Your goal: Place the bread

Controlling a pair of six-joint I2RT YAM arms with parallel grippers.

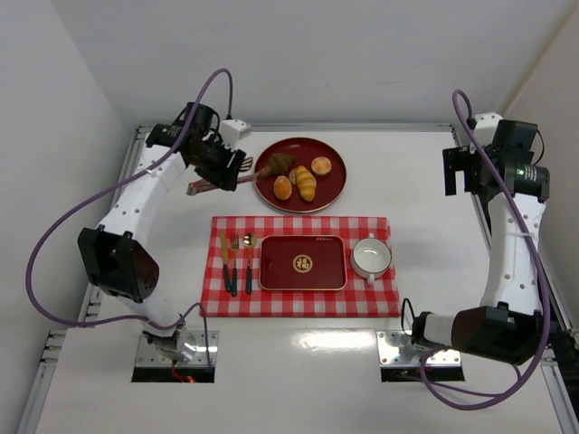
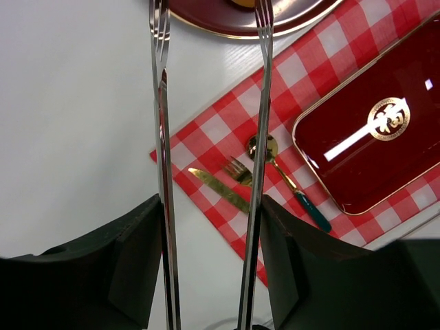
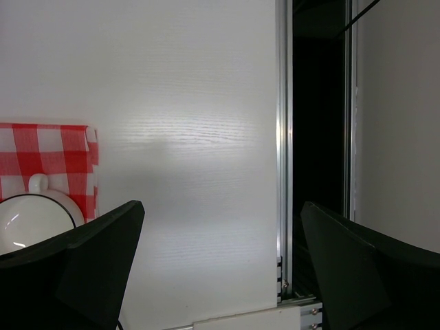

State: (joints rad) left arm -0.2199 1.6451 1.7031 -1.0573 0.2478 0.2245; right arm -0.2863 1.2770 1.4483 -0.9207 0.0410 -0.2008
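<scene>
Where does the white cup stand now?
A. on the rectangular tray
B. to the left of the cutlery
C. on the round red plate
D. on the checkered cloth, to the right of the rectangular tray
D: the white cup stands on the checkered cloth, just right of the rectangular tray.

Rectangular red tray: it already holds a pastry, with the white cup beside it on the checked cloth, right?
No. The top external view shows the rectangular red tray bare; the white cup does stand beside it on the red-and-white checked cloth.
</scene>
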